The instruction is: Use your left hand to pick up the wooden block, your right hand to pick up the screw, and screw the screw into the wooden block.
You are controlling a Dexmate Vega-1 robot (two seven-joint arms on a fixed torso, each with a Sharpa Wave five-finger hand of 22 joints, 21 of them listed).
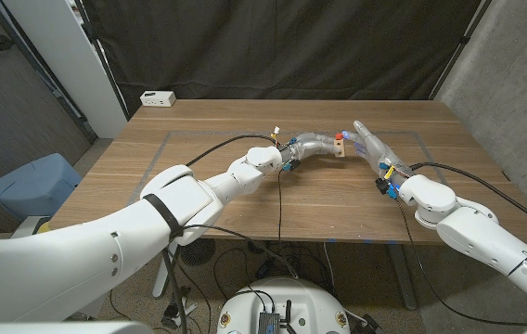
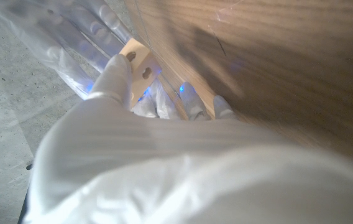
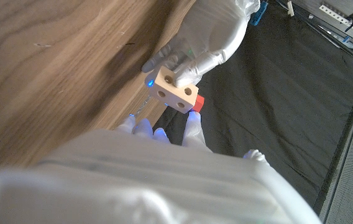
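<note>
My left hand [image 1: 314, 146] grips wooden block [image 1: 339, 147], lifted, upper centre of frame. Red screw [image 3: 197, 102] at block; my right hand [image 1: 371, 145] beside, grip unclear. Driving in likely remains.

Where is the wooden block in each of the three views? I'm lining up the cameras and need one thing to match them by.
Head view: the wooden block sits just right of centre, held above the table by the left hand.
Left wrist view: upper left of centre, beyond that hand's fingers.
Right wrist view: centre, gripped by the left hand, a red part at its side.
Shared landmark: the block's round holes.
</note>
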